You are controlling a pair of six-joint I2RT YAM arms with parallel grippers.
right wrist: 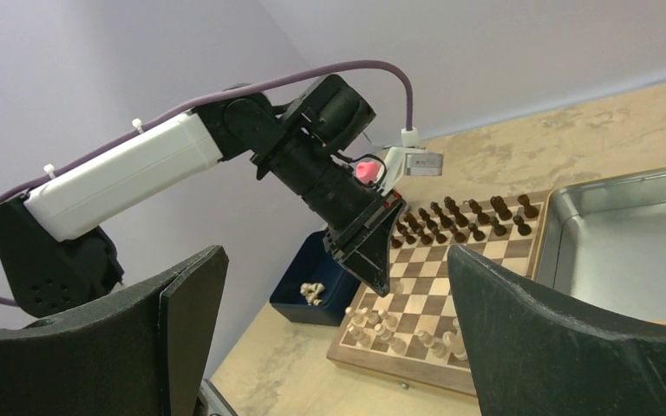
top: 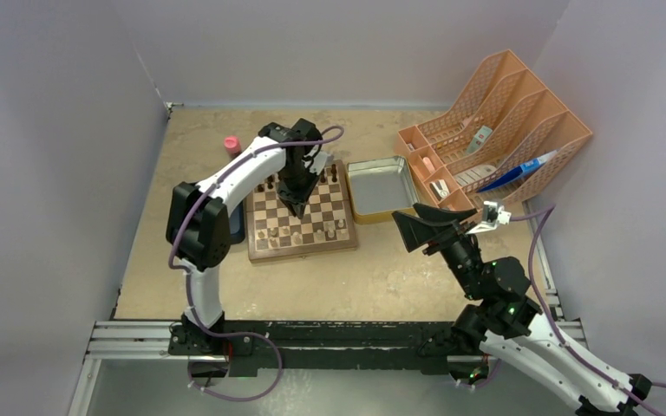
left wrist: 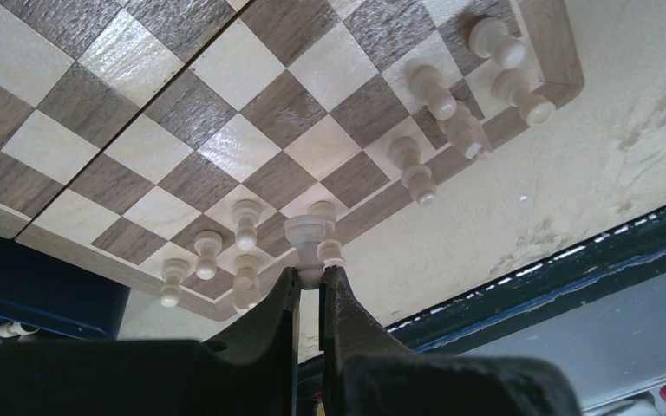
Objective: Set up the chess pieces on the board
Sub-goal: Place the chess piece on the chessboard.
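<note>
The board (top: 299, 251) lies at the table's middle left. Dark chess pieces (top: 329, 176) fill its far rows and pale pieces (top: 338, 227) stand on part of its near rows. My left gripper (top: 297, 211) hangs over the board's middle, shut on a pale chess piece (left wrist: 310, 247) held above the near rows. The left wrist view shows several pale pieces (left wrist: 434, 91) on the near squares. My right gripper (top: 416, 227) is open and empty, raised right of the board. Its view shows the board (right wrist: 416, 368) and the left gripper (right wrist: 380, 282).
A dark blue tray (top: 237, 227) left of the board holds a few loose pale pieces (right wrist: 312, 293). An open metal tin (top: 380, 186) lies right of the board. An orange file organiser (top: 503, 121) stands at the back right. A pink object (top: 231, 145) sits behind the board.
</note>
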